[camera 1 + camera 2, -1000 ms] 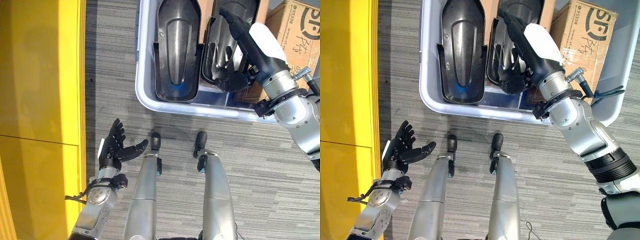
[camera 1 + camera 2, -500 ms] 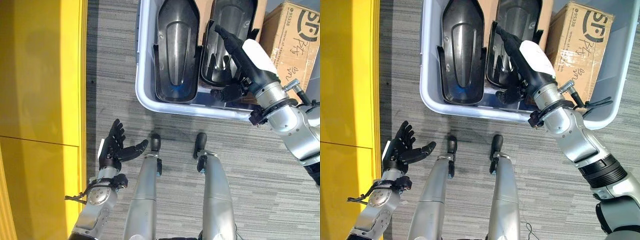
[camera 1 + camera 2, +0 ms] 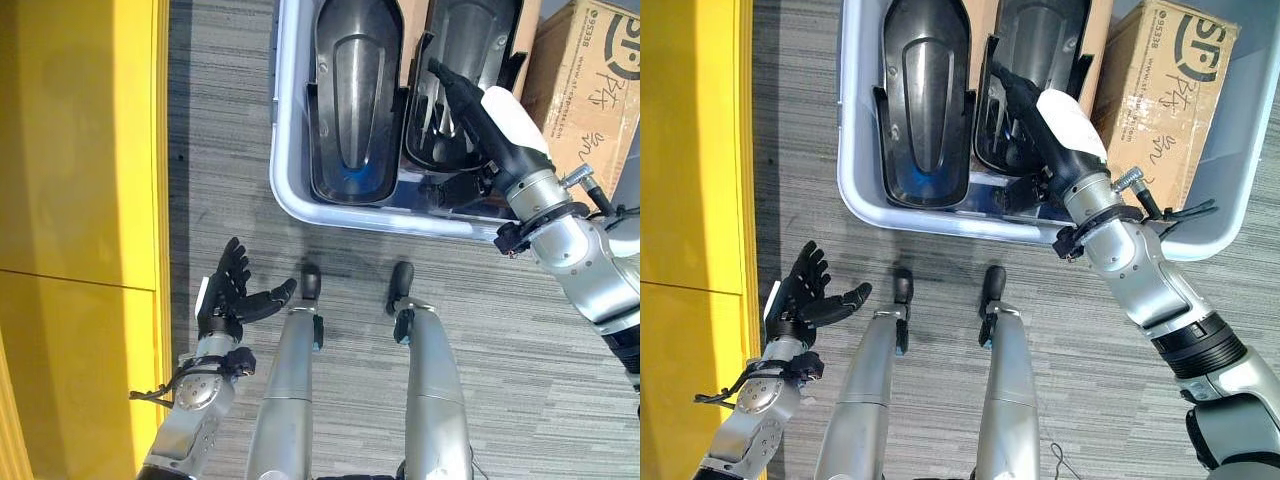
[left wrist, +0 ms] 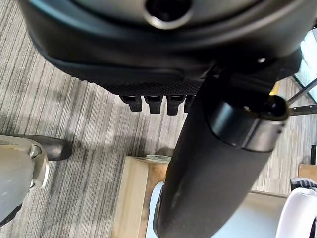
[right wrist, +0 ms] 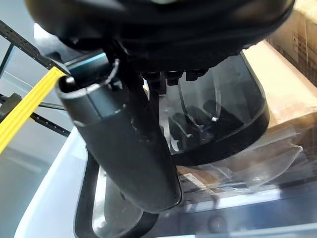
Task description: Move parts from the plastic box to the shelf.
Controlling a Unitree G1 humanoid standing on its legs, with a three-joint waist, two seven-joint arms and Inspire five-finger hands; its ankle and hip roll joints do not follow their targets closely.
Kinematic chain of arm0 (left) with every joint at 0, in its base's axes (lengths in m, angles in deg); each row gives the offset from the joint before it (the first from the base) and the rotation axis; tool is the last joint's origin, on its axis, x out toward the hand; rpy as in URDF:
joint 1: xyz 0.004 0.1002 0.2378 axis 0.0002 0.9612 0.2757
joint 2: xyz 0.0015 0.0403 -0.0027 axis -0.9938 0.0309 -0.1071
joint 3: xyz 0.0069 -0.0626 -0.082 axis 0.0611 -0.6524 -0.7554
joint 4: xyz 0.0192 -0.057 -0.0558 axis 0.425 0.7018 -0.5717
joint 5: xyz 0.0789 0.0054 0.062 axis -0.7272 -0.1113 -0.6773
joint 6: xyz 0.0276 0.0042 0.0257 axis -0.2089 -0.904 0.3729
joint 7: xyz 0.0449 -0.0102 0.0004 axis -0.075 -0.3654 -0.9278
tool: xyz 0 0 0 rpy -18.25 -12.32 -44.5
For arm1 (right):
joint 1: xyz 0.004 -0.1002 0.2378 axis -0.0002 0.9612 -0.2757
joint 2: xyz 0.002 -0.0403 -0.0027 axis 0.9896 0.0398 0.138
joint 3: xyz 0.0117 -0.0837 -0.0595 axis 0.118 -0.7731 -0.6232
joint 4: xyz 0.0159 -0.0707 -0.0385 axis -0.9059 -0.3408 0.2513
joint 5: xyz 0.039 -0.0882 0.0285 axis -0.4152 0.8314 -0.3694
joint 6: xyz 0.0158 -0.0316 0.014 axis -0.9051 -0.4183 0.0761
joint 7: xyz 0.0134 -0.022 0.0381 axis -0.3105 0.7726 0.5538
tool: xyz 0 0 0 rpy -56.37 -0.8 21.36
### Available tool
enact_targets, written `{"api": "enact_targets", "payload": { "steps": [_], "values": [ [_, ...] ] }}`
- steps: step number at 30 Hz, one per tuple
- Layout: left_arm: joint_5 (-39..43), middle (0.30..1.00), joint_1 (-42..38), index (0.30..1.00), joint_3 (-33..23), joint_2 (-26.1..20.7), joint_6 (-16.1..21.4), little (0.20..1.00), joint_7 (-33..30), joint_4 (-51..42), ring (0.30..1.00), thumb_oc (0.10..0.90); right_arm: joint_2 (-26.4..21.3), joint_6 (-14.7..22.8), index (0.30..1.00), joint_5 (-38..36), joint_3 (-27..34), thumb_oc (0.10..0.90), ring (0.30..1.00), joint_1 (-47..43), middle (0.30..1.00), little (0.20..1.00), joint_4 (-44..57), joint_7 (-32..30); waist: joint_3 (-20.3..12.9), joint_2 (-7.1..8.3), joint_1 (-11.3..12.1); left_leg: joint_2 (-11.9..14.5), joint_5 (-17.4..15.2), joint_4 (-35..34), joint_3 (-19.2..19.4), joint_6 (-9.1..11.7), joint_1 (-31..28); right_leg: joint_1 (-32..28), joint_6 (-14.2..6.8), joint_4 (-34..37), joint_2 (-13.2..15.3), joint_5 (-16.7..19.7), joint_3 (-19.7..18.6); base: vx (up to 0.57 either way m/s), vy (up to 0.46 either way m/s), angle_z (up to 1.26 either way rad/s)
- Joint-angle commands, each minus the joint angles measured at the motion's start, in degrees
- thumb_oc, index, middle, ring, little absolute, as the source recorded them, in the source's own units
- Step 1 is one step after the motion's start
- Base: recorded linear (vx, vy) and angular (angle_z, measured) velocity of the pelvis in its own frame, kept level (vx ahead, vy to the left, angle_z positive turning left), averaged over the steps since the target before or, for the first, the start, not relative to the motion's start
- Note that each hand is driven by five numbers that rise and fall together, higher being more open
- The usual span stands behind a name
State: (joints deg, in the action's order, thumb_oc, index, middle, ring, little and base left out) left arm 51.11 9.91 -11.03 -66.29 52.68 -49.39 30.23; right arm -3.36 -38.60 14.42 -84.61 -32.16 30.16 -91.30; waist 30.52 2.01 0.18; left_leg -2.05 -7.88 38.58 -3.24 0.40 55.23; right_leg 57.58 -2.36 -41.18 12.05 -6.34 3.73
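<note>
Right hand [image 3: 1060, 125] has drawn back toward the plastic box [image 3: 855, 190] rim.
Its fingers, over the right-hand part [image 3: 1035, 40], are open; left hand [image 3: 805, 300] open-fingered.

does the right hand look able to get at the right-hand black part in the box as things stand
Probably yes. The right hand is already inside the plastic box, fingers straight over the right-hand black part, with nothing between them. The cardboard box sits beside it, not in the way.

floor: grey striped carpet [image 3: 220, 150] | left: yellow panel [image 3: 70, 200], perhaps a wall
</note>
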Motion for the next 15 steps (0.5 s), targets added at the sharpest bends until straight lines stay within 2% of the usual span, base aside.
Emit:
{"api": "enact_targets", "payload": {
  "steps": [1,3,4,5,10,11,12,13,14,15],
  "values": [
    [-2.3,1.0,4.8,1.0,-2.1,-0.8,3.3,1.0,-0.8,-6.2,1.0,0.9,-1.1,2.8,1.0,3.7,3.4,0.9,1.0,-5.1,1.0,1.0,5.3,-2.3,-0.7,-0.07,0.6,3.8,-0.9,-5.1,-0.7,0.2,-3.9,-6.6,-1.4,-3.8,0.7,-9.5,-4.4,0.08,-0.021,0.0],
    [-2.4,1.0,4.9,1.0,-2.2,-0.8,3.3,1.0,-0.9,-6.0,1.0,0.9,-1.0,2.6,1.0,4.6,3.6,0.9,1.0,-5.0,1.0,1.0,4.9,-2.6,-0.7,-0.15,0.6,3.8,-0.9,-5.0,-0.8,0.2,-3.6,-6.4,-1.3,-3.9,0.7,-9.6,-4.4,-0.03,-0.001,0.0],
    [-2.7,1.0,4.7,1.0,-2.4,-0.8,3.4,1.0,-0.9,-6.2,1.0,0.9,-0.6,2.4,1.0,6.0,4.3,0.9,1.0,-4.6,1.0,1.0,4.7,-2.7,-0.7,-0.38,0.6,3.9,0.7,-5.5,-0.6,-0.1,-1.9,-4.9,-1.1,-3.6,0.7,-8.5,-4.0,0.0,0.0,0.0],
    [-2.7,1.0,5.1,1.0,-2.3,-0.8,3.4,1.0,-0.9,-6.1,1.0,0.9,-0.5,2.4,1.0,6.0,4.1,0.9,1.0,-4.3,1.0,1.0,4.6,-2.6,-0.7,-0.27,0.6,3.8,-0.9,-5.0,-0.8,0.2,-3.2,-6.2,-1.3,-4.1,0.7,-9.9,-4.4,0.0,0.0,0.0],
    [-3.2,1.0,5.2,1.0,-2.3,-0.6,3.5,1.0,-1.2,-6.1,1.0,0.9,0.6,1.8,1.0,8.5,4.7,0.9,1.0,-3.3,1.0,1.0,3.5,-3.1,-0.7,-0.72,0.6,3.8,-0.5,-5.0,-1.0,0.1,-1.7,-4.7,-1.3,-4.5,0.7,-9.8,-4.2,0.01,-0.007,0.0],
    [-3.3,1.0,5.1,1.0,-2.5,-0.6,3.6,1.0,-1.4,-6.3,1.0,0.9,0.7,1.7,1.0,9.4,5.3,0.9,1.0,-3.1,1.0,1.0,3.5,-3.3,-0.7,-0.81,0.7,3.9,0.7,-5.3,-0.9,-0.1,-0.4,-3.3,-1.1,-4.3,0.7,-8.8,-3.9,0.0,0.0,0.0],
    [-3.3,1.0,5.4,1.0,-2.3,-0.5,3.5,1.0,-1.4,-6.1,1.0,0.9,0.8,1.7,1.0,9.4,5.1,0.9,1.0,-2.8,1.0,1.0,3.4,-3.3,-0.7,-0.7,0.6,3.8,-0.9,-4.8,-1.1,0.1,-1.6,-4.6,-1.3,-4.8,0.7,-10.2,-4.3,-0.04,-0.008,0.0],
    [-3.4,1.0,5.1,1.0,-2.4,-0.6,3.6,1.0,-1.3,-6.3,1.0,0.9,0.9,1.7,1.0,9.9,5.6,0.9,1.0,-2.8,1.0,1.0,3.0,-3.5,-0.7,-0.86,0.8,3.9,0.6,-5.0,-0.9,-0.1,-0.1,-3.1,-1.1,-4.6,0.8,-8.9,-4.0,0.08,-0.024,0.02],
    [-3.4,1.0,5.6,1.0,-2.3,-0.6,3.7,1.0,-1.4,-6.2,1.0,0.9,0.9,1.6,1.0,10.4,5.4,0.9,1.0,-2.1,1.0,1.0,2.7,-3.6,-0.7,-0.79,0.7,3.8,-1.1,-4.3,-1.1,0.1,-1.3,-4.4,-1.3,-5.2,0.8,-10.5,-4.3,0.0,0.0,0.0],
    [-3.6,1.0,5.4,1.0,-2.4,-0.6,3.7,1.0,-1.5,-6.3,1.0,0.9,1.0,1.5,1.0,10.6,5.7,0.9,1.0,-2.1,1.0,1.0,2.4,-3.6,-0.7,-0.88,0.7,3.8,-0.6,-4.5,-1.1,0.0,-0.8,-3.9,-1.2,-5.0,0.8,-10.0,-4.3,0.08,-0.023,0.03]
  ]
}}
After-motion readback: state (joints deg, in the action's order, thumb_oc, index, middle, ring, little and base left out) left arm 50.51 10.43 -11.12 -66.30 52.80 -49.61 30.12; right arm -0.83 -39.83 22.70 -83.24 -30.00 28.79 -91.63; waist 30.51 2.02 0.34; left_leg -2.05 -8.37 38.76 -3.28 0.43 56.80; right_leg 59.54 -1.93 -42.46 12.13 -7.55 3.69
